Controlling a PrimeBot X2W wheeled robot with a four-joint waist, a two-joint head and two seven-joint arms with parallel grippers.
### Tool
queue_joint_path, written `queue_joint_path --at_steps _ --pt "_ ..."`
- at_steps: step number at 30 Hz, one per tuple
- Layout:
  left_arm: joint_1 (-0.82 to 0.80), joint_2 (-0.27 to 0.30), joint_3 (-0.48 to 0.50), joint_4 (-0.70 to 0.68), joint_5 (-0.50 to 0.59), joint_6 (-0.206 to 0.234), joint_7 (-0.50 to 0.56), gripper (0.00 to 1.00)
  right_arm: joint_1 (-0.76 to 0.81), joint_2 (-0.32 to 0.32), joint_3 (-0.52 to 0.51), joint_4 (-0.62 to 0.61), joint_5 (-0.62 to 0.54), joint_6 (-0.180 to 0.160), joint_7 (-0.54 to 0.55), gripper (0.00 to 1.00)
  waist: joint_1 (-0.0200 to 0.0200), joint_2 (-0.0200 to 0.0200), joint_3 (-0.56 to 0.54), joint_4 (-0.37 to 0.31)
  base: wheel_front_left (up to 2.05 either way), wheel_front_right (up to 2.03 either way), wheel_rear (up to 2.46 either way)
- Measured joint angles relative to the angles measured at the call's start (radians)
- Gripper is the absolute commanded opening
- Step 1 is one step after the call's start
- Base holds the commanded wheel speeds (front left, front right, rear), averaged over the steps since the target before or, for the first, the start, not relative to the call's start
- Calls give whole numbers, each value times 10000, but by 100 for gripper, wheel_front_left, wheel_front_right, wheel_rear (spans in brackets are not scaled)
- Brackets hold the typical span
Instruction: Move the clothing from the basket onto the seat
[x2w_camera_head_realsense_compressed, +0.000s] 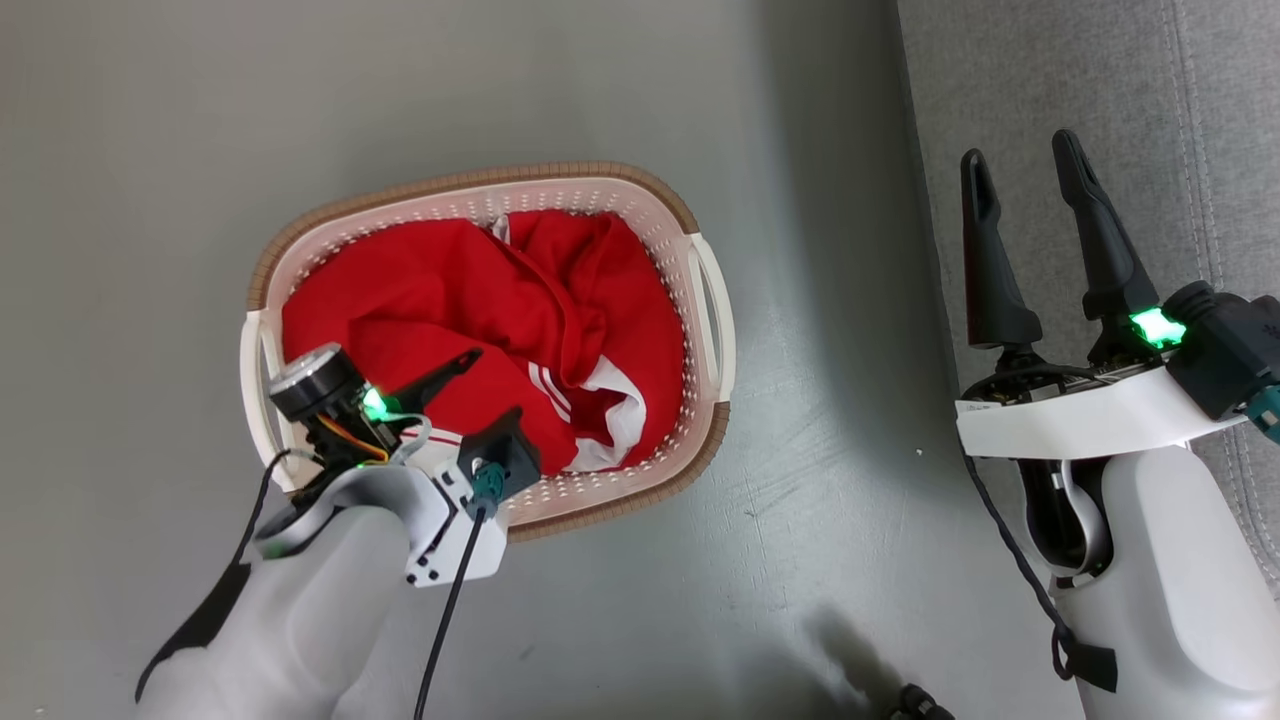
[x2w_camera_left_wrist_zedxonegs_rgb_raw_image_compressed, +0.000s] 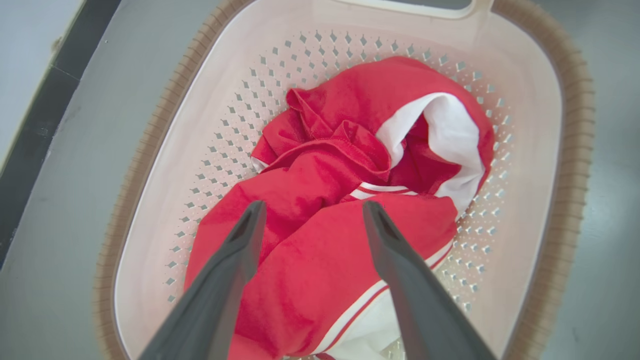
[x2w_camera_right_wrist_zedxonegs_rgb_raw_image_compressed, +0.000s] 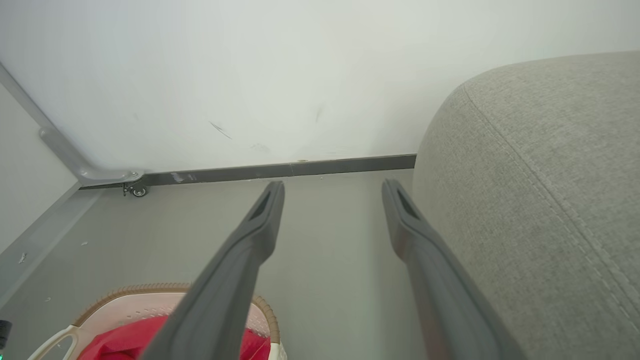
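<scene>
Your left gripper (x2w_camera_left_wrist_zedxonegs_rgb_raw_image_compressed: 314, 207), above the clothing (x2w_camera_left_wrist_zedxonegs_rgb_raw_image_compressed: 310, 280) in the basket (x2w_camera_head_realsense_compressed: 480, 185), and right gripper (x2w_camera_head_realsense_compressed: 1020, 150), by the seat's edge, both have fingers apart; a shallow pinch could drop folds.

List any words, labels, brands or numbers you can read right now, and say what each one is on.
No readable text.
The clothing shows red fabric with white stripe trim, with no lettering on the folds that face the cameras.
The basket has no print on the rim and walls in view.
The seat is plain grey weave with a stitched seam.
</scene>
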Motion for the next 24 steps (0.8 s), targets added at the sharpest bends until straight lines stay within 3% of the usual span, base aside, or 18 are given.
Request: queue_joint_path --at_steps 24 --pt "-1326 157 -558 1348 725 -173 554 100 -861 -10 163 71 301 0 -176 100 -1 0 1033 -440 0 0 0"
